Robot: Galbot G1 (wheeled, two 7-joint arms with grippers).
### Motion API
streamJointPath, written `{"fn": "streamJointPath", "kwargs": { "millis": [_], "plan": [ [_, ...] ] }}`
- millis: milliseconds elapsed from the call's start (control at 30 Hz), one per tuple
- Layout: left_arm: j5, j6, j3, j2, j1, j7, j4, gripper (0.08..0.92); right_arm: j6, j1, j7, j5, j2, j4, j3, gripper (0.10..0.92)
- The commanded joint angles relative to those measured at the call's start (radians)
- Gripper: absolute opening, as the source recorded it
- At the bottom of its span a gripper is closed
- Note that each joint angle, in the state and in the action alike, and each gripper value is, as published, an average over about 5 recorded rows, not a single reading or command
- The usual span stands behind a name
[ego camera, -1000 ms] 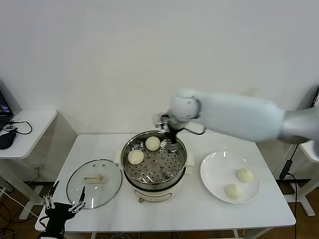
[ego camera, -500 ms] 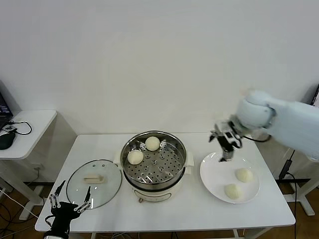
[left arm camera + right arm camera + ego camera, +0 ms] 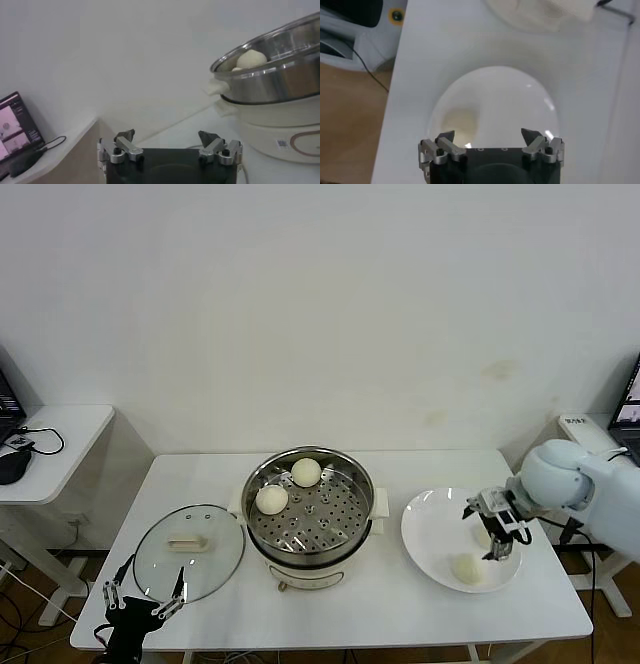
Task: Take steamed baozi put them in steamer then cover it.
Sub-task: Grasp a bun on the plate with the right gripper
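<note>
The steamer [image 3: 310, 514] is sitting mid-table holding two steamed baozi [image 3: 272, 499], while two more are waiting on the white plate [image 3: 425, 534] and the cover [image 3: 189, 549] is lying to its left. The right gripper [image 3: 497, 532], jaws spread and empty, is hovering over the plate's farther bun; the third pickup is in hand, calling for a descent and closure. The left gripper [image 3: 142, 605] is idling open at the table's near-left edge.

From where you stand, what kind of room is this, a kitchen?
Probably a lab or office set up for a cooking test, not a kitchen: a plain white table with a steamer against a bare wall, and a side desk with cables.
</note>
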Motion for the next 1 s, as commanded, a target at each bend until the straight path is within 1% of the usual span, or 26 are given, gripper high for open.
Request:
{"fn": "streamJointPath", "kwargs": {
  "millis": [33,500,633,733,867,1000],
  "plan": [
    [0.002,0.000,-0.002,-0.002,0.002,-0.001,0.002,0.823,0.018,-0.247,0.004,-0.086,0.017,-0.073,0.157,0.823],
    [-0.004,0.000,-0.028,0.000,0.006,0.000,0.009,0.823,0.001,-0.279,0.037,-0.096,0.108,-0.182,0.181,0.821],
    [-0.005,0.000,-0.033,0.001,0.007,-0.001,0.011,0.823,-0.003,-0.282,0.043,-0.095,0.128,-0.201,0.183,0.804],
    [-0.006,-0.001,-0.035,0.001,0.008,-0.001,0.012,0.823,-0.006,-0.279,0.044,-0.092,0.137,-0.209,0.185,0.777],
    [-0.006,-0.002,-0.035,-0.002,0.008,-0.001,0.013,0.823,-0.012,-0.274,0.040,-0.086,0.143,-0.214,0.185,0.711],
    [-0.006,-0.003,-0.034,-0.005,0.008,-0.001,0.013,0.823,-0.016,-0.271,0.033,-0.081,0.146,-0.214,0.185,0.664]
  ]
}}
